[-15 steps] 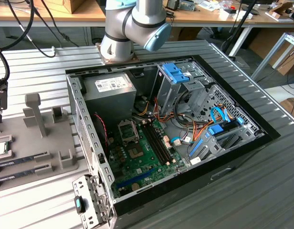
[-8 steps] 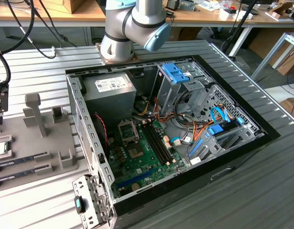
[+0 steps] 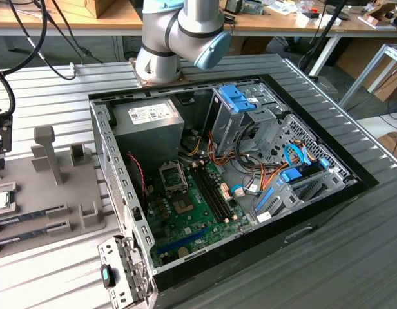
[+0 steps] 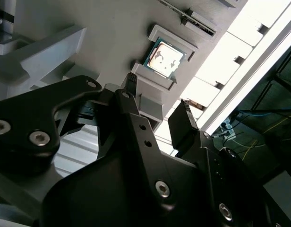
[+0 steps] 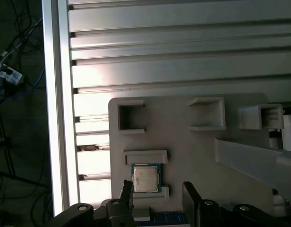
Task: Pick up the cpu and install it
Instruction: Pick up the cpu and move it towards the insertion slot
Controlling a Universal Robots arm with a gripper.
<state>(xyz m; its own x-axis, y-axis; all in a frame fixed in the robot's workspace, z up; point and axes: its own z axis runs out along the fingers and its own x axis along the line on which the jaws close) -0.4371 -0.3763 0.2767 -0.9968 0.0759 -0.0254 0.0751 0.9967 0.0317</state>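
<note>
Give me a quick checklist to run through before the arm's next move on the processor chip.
1. Chip lying flat in its tray pocket: ok.
2. Jaws open, nothing held: ok.
3. Jaws around the chip: not ok, they stand apart from it.
4. Computer case open, green board exposed: ok.
5. Socket ready to take the chip: cannot tell.

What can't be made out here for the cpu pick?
1. Exterior view: tray cut off by the picture's edge at the exterior view's left.
2. Exterior view: socket too small to tell whether its latch is open.
3. Both wrist views: the viewing angle hides how high the open tool sits above the cpu.
</note>
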